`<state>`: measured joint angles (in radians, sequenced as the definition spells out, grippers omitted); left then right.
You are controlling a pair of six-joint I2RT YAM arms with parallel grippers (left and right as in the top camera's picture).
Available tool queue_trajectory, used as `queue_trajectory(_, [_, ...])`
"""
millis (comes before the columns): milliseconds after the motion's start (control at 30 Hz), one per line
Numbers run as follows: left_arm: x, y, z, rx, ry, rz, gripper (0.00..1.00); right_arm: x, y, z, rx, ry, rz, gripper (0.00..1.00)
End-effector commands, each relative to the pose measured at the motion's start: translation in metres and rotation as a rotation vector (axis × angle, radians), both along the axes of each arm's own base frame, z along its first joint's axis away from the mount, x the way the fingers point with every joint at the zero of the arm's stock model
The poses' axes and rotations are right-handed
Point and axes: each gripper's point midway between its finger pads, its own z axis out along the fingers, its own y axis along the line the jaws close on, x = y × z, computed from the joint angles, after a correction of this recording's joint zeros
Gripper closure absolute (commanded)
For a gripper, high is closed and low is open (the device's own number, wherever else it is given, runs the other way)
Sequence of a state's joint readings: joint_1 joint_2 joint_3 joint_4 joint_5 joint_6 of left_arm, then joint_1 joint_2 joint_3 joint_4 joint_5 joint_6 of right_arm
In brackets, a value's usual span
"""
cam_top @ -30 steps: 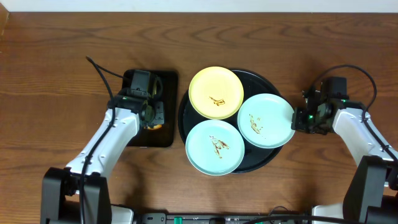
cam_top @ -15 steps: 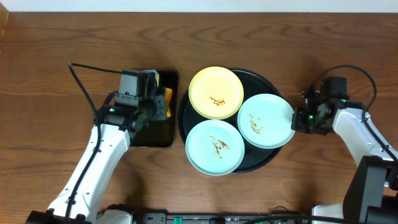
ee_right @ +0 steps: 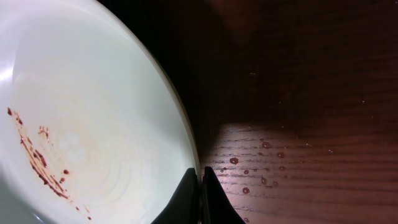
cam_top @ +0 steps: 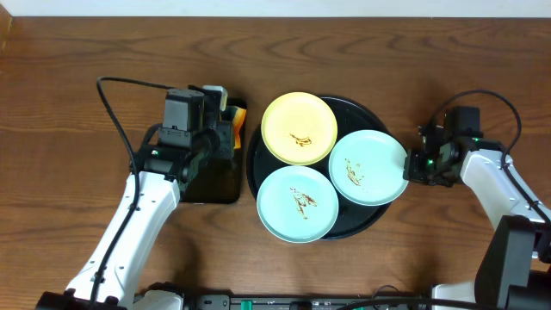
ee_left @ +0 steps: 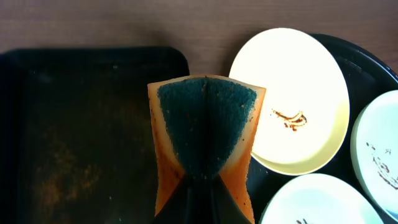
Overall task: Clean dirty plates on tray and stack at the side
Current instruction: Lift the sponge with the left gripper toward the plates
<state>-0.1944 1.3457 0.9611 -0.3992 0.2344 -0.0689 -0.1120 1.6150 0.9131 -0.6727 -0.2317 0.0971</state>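
Three smeared plates lie on the round black tray [cam_top: 365,109]: a pale yellow plate [cam_top: 299,127] at the back, a mint plate [cam_top: 297,203] at the front and a mint plate [cam_top: 368,166] at the right. My left gripper [cam_top: 229,122] is shut on an orange sponge [ee_left: 205,127] with a dark green pad, held over the gap between the rectangular tray and the yellow plate [ee_left: 292,93]. My right gripper [ee_right: 201,177] is shut on the right rim of the right mint plate [ee_right: 81,118], at the round tray's right edge [cam_top: 413,165].
A smaller rectangular black tray [cam_top: 211,182] lies left of the round tray and also shows in the left wrist view [ee_left: 74,124]. Bare wood-grain tabletop [cam_top: 69,103] lies all around. Small reddish drops dot the wood [ee_right: 267,162] next to the right gripper.
My left gripper has risen from the rectangular tray with the sponge and moved back and right toward the yellow plate. The right arm and plates have not moved.
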Motion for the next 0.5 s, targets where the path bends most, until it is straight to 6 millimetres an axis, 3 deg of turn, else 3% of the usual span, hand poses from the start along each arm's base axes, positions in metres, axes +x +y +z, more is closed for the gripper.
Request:
queue_trajectory(0, [0.0087, -0.0021, 0.0162, 0.028, -0.077, -0.057, 0.93, -0.0067, -0.0043, -0.0067, -0.019, 0.026, -0.004, 0.99])
queue_trajectory(467, [0.0162, -0.0034, 0.0237, 0.039, -0.130, -0.076, 0.93, -0.0068, -0.0043, -0.0067, -0.019, 0.026, -0.004, 0.99])
